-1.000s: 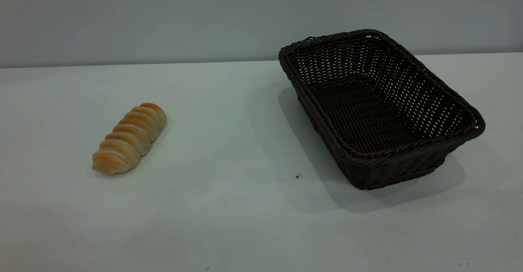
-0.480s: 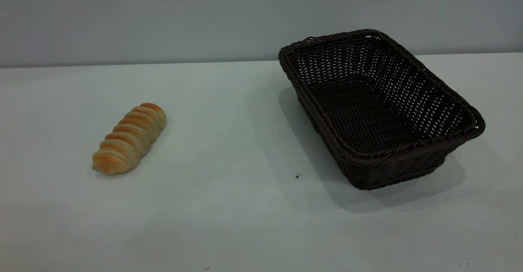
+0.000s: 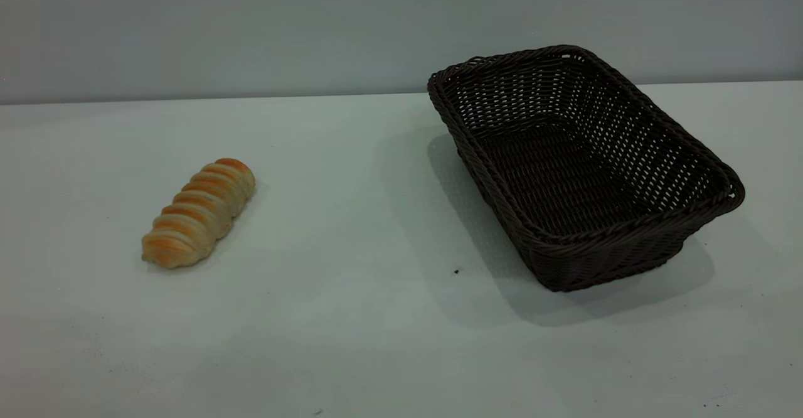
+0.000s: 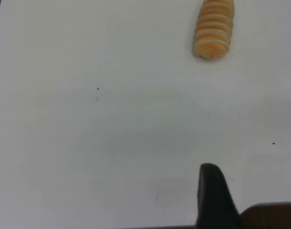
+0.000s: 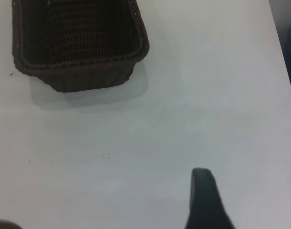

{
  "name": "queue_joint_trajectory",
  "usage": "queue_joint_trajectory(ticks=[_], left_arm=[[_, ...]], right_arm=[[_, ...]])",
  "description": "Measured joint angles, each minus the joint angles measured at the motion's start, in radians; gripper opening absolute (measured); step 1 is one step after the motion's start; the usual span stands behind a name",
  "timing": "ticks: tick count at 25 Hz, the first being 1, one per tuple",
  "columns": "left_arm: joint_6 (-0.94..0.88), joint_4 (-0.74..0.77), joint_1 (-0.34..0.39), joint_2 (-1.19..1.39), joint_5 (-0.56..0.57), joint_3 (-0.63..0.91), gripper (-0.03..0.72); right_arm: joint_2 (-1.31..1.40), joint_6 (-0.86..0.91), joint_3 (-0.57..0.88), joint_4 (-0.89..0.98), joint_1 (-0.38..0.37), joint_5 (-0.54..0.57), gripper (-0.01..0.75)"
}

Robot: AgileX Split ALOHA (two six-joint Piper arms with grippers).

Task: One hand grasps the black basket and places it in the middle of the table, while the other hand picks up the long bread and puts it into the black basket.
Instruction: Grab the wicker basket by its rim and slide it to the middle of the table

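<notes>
Black basket (image 3: 586, 167) sits on the right half of the table (image 3: 351, 317), skewed so that one short end points toward the back wall and the other toward the front right; its far rim crosses the line where the tabletop meets the grey wall (image 3: 251, 29). Interior is bare woven floor, nothing inside it. Open-weave sides slope outward to a braided rim. Long bread (image 3: 199, 213) lies on the left half, well apart from the basket, lying diagonally with the orange rounded end away from the camera and the paler end nearer. A broad stretch of bare tabletop separates the two; only a small dark speck (image 3: 456, 272) marks it, near the basket's front corner. Neither arm shows in the exterior view. Left wrist view: one dark finger (image 4: 213, 198) of the left gripper over bare table, the bread (image 4: 213, 28) far ahead of it, not touched. Right wrist view: one dark finger (image 5: 206, 200) of the right gripper over bare table, the basket (image 5: 78, 43) ahead and apart; the table's side edge runs close by. Only one finger visible per gripper, but both pairs of jaws are part open.
</notes>
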Motion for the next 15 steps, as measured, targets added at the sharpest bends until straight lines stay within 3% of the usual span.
queue_joint_trajectory(ticks=[15], left_arm=[[0.020, 0.000, 0.000, 0.000, -0.031, -0.010, 0.449]], right_arm=[[0.020, -0.049, -0.006, 0.008, 0.000, 0.015, 0.480]])
